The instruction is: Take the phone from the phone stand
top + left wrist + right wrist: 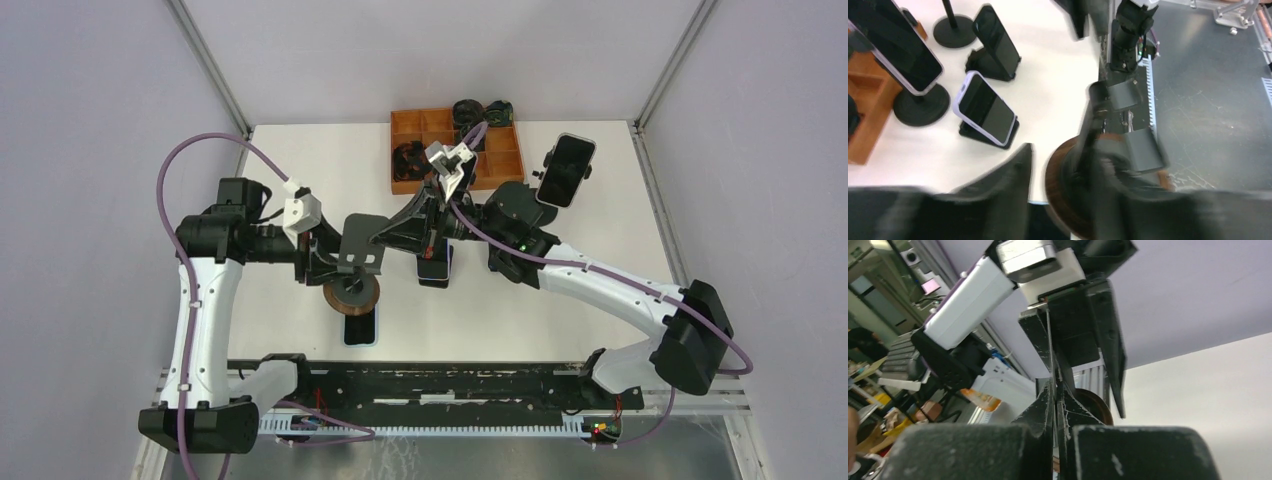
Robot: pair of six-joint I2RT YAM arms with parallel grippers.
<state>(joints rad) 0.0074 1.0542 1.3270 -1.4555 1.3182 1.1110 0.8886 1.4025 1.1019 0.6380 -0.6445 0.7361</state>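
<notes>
A white table (300,180) lies under the left gripper (350,262) and the right gripper (392,232). Beyond them, a plain lilac-grey back wall (440,50) closes the far side. A left wall (90,120) and a right wall (770,120) of the same colour stand well out to either side, meeting the back wall at slanting metal posts (212,68). The light is soft and even, and shadows are faint. In the left wrist view, a speckled grey floor (1213,100) lies to the right of the left gripper, past the table edge. In the right wrist view, left of the right gripper, blurred shelves (895,357) stand in a cluttered room.
</notes>
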